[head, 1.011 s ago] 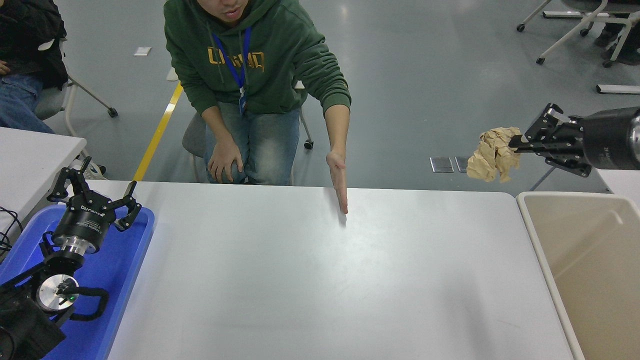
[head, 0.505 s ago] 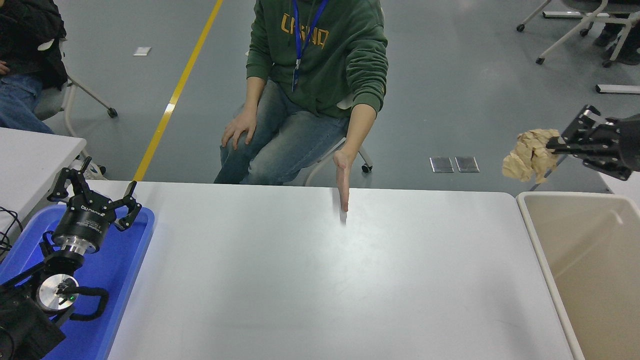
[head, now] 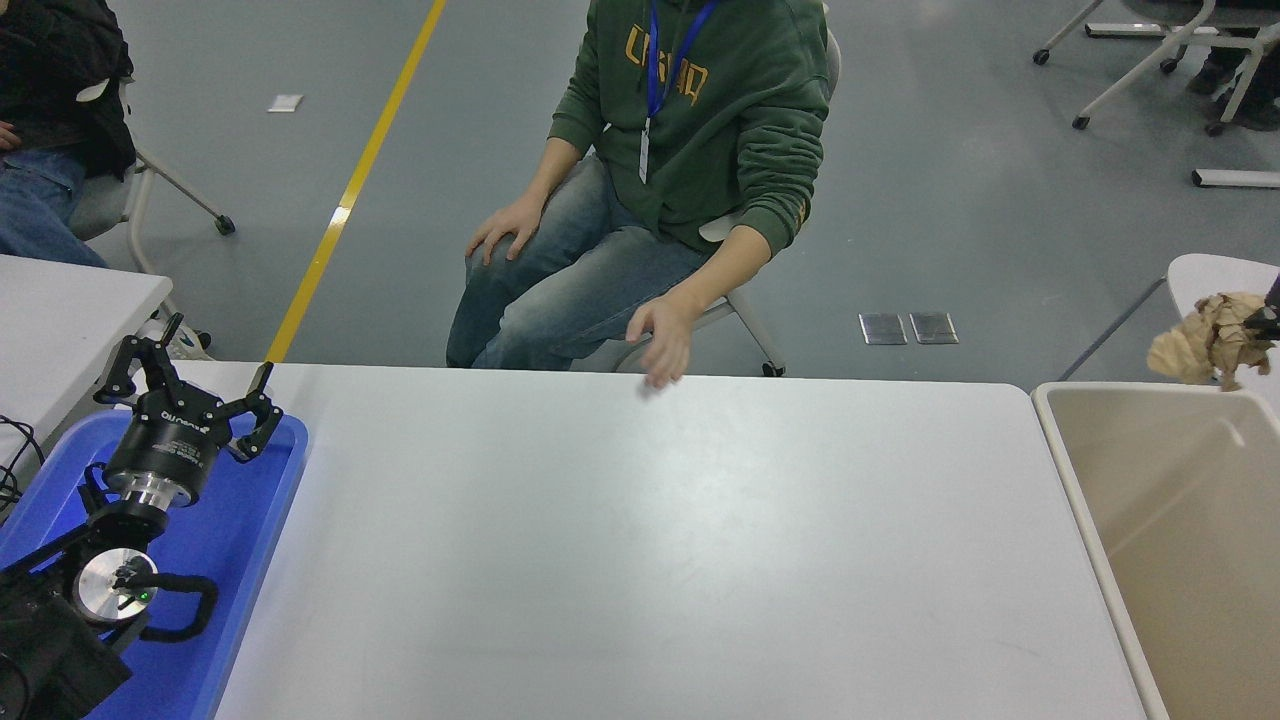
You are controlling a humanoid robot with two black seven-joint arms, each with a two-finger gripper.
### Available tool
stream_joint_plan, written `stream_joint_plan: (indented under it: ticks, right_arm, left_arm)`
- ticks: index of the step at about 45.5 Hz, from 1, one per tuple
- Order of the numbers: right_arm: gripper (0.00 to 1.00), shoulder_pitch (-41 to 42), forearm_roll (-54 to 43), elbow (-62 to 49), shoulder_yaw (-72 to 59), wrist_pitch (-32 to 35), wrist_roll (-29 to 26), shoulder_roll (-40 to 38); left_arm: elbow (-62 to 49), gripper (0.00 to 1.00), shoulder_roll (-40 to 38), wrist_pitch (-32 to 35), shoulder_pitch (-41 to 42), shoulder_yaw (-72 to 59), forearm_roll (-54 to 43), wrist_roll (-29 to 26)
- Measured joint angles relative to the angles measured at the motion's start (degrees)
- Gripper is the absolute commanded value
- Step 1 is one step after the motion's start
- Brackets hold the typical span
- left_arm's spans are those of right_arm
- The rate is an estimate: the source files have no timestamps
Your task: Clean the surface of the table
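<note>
While the left gripper (head: 190,385) is resting open over the blue tray (head: 255,520), the right gripper (head: 1268,318) is gripping crumpled paper (head: 1205,340) above the beige bin (head: 1180,520). The table surface (head: 640,540) is lying bare.

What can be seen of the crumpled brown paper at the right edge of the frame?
The crumpled paper is a tan, kraft-looking wad, creased and irregular, with loose folds hanging down. It hangs in the air above the far rim of the beige bin, off the table surface. Only a dark tip of the right pincer shows at its right side, at the frame edge.
</note>
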Motion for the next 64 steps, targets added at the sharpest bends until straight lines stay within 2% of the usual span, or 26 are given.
stream_joint_plan:
  ticks: [12, 22, 38, 49, 60, 63, 64]
  right_arm:
    - [0.00, -10.92, 3.62, -9.85, 0.70, -10.49, 0.36, 7.11]
    - [0.00, -19.58, 6.22, -21.70, 2.70, -15.64, 0.55, 16.12]
    - [0.00, -30.48, 7.48, -43.06, 7.99, -17.29, 1.14, 33.22]
    - [0.00, -33.00, 7.66, -48.83, 10.06, -17.55, 1.34, 39.52]
    - [0.00, -33.82, 7.72, -50.65, 11.46, -17.59, 1.41, 42.11]
    - [0.09, -33.92, 7.72, -50.95, 11.67, -17.59, 1.41, 42.54]
    - [0.17, -33.94, 7.72, -50.99, 11.74, -17.59, 1.42, 42.66]
  left_arm:
    - [-0.01, 1.00, 0.00, 0.00, -0.01, 0.00, 0.00, 0.00]
    - [0.00, 1.00, 0.00, 0.00, 0.00, 0.00, -0.01, 0.00]
    - [0.00, 1.00, 0.01, 0.00, 0.00, 0.00, 0.00, 0.00]
    - [0.00, 1.00, 0.02, 0.00, -0.01, 0.00, 0.00, 0.00]
    - [0.00, 1.00, 0.02, 0.00, -0.01, 0.00, 0.00, 0.00]
    - [0.00, 1.00, 0.02, 0.00, 0.00, 0.00, 0.00, 0.00]
    - [0.00, 1.00, 0.02, 0.00, -0.01, 0.00, 0.00, 0.00]
